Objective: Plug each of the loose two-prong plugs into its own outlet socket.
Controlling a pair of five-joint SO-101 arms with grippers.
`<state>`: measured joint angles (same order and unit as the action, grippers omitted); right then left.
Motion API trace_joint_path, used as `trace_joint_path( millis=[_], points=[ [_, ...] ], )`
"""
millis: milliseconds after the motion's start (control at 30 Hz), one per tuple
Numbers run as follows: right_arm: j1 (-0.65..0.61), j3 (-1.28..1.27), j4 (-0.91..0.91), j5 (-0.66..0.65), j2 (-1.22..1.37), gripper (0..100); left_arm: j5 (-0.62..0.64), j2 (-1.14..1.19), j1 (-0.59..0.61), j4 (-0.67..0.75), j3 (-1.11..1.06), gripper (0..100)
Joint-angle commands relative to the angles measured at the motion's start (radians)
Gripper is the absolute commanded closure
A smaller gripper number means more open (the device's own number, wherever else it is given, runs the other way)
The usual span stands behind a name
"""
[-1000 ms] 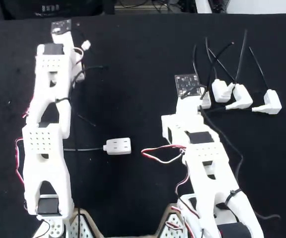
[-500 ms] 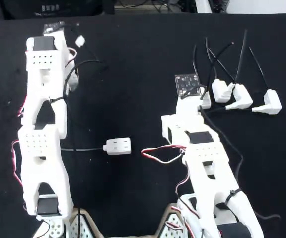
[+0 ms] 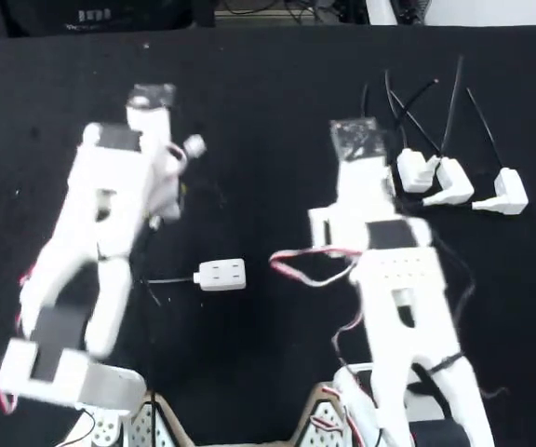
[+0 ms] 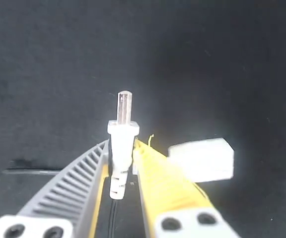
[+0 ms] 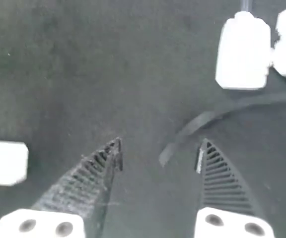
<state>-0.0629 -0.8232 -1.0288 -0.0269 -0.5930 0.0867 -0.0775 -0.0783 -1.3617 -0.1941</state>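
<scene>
- the black cloth-covered table [image 3: 268, 93] carries everything, with the two white arms side by side at its near edge.
- your left arm [image 3: 100, 214] leans out over the left half. Your right arm [image 3: 389, 270] stands over the right half, its wrist just beside the loose plugs.
- the white rectangular outlet block [image 3: 221, 274] lies flat between the arms on a thin black cord. it looks light – expect it to skid when a plug is pushed in, so it may need bracing.
- four loose white two-prong plugs [image 3: 449, 182] with black cords lie in a row at the far right, well apart from the block.
- the right gripper [image 5: 159, 148] is partly open with nothing between its ribbed fingers. one white plug [image 5: 242, 52] lies ahead of it on the cloth.
- the left gripper [image 4: 120, 145] is clamped tight on a small white moulded plug [image 4: 123, 130]. it holds the body behind the flange, the prongs [image 4: 124, 106] point outward and free, and the block [image 4: 202, 158] lies off to one side.
- the plug looks light, rigid and smooth – likely to twist if pinched near the tip. take each one by the flat flanks of the body, never by the prongs, and mind the pliable cord tugging it off line.
</scene>
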Motion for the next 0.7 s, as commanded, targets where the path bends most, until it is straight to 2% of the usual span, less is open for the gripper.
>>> trace_joint_path(
  millis=[0,167,300,500,667],
  points=[
    [0.138,0.133,-0.169,-0.101,-0.007,76.9,-0.011,-0.288,-0.182,0.235,-0.323,97],
    [0.272,0.099,-0.172,-0.15,-0.007,76.9,-0.009,-0.466,-0.407,0.376,-0.521,97],
    [0.288,0.041,-0.17,-0.176,-0.007,76.9,-0.003,-0.48,-0.483,0.482,-0.619,93],
    [0.287,0.018,-0.169,-0.172,-0.007,76.9,-0.002,-0.451,-0.467,0.585,-0.682,73],
    [0.249,-0.008,-0.176,-0.175,-0.007,76.9,-0.002,-0.508,-0.34,0.56,-0.634,72]
  ],
)
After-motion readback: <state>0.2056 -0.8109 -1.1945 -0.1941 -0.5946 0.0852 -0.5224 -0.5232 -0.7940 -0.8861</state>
